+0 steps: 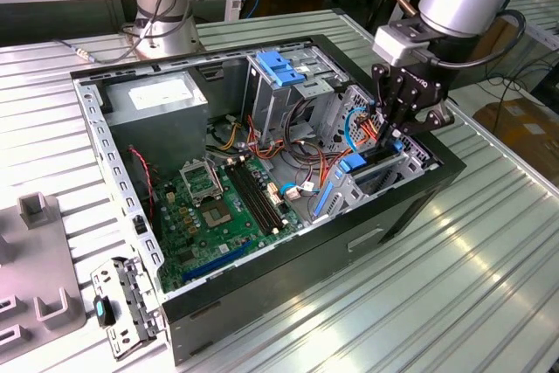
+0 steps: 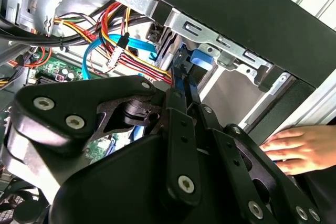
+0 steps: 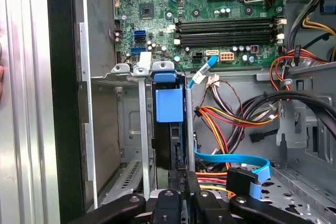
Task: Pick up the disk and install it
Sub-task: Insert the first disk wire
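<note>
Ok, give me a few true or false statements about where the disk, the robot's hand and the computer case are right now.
1. The robot's hand is down at the drive cage, at the exterior view's right end of the case. True.
2. The case is closed up with its side panel on. False: it is open, with the motherboard exposed.
3. The disk lies flat on the table outside the case. False: it stands on edge in the drive cage, in line with the robot's hand.
4. In the second wrist view, a person's hand is outside the case. True.
</note>
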